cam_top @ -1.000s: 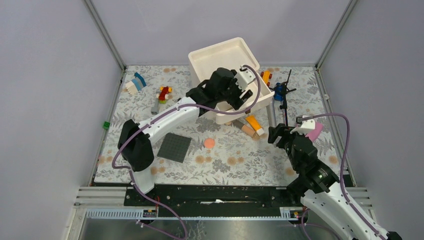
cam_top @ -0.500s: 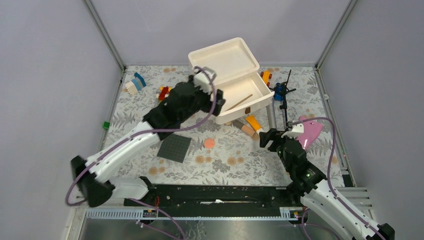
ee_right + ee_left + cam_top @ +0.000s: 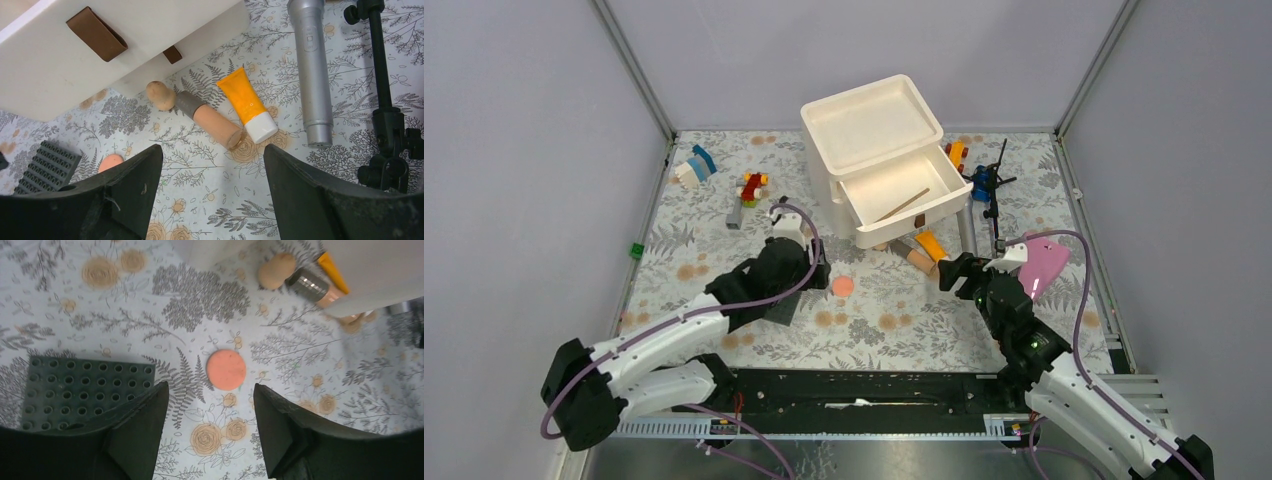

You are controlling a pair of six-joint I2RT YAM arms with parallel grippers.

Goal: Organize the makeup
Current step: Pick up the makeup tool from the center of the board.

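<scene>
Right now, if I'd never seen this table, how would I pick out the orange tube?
Find the white box with its drawer pulled open at the back of the flowered table. Just in front of that drawer lies the orange tube, between a beige tube and a longer silver tube. It alone is bright orange, with a white cap.

orange tube (image 3: 247,106) beside beige tube (image 3: 211,120), silver-grey tube (image 3: 312,75) near, white drawer (image 3: 150,30) above

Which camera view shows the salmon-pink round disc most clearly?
The left wrist view: the disc lies whole and large near mid-frame. Top external shows it whole but small; right wrist shows it partly hidden, low in the frame.
</scene>
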